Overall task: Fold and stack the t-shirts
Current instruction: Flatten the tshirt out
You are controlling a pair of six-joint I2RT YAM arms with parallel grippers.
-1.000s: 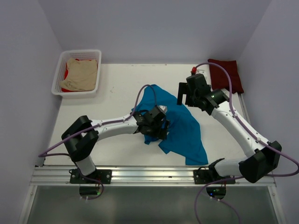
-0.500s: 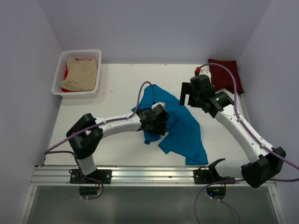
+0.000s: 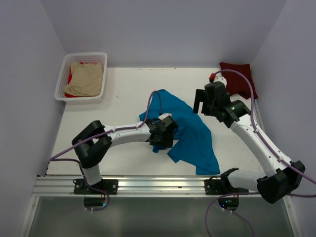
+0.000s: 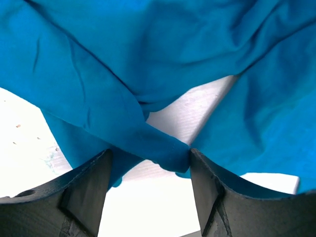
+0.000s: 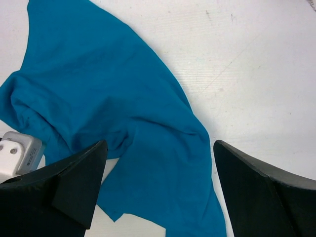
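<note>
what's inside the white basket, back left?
In the basket, a beige shirt lies on top; a red shirt peeks out beneath it. Anything further under them is covered.

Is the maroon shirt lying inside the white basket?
No, the maroon shirt lies in the far right corner of the table, outside the basket.

Teal-blue t-shirt (image 5: 123,113): lies rumpled on the table, running from top left to bottom centre, with folds bunched at its left side.
Table (image 5: 256,74): white, bare at the upper right, with a few faint scuffs.
Right gripper (image 5: 159,148): two dark fingers in the lower corners, set wide apart, hanging over the shirt.
White boxy part (image 5: 17,153): at the left edge, against the cloth.
</note>
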